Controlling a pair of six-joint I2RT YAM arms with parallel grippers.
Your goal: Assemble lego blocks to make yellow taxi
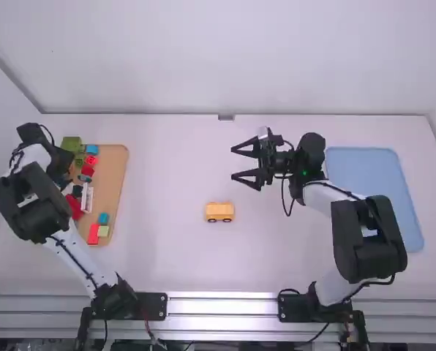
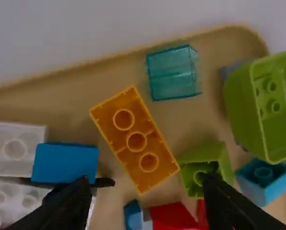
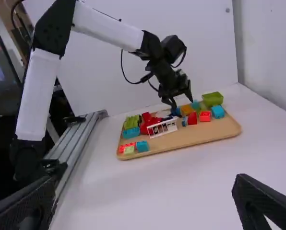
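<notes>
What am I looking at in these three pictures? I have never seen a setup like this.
These are two robot arms at a white table, each ending in a two-fingered black hand. The high view looks down from above and behind them. The other two come from cameras on the arms' wrists.

A small yellow-orange vehicle with dark wheels stands near the table's middle. On the left is a wooden tray of coloured blocks, on the right a pale blue tray.

The left hand is over the wooden tray, open near an orange block. The right hand is open above the table. Neither appears to hold anything.
</notes>
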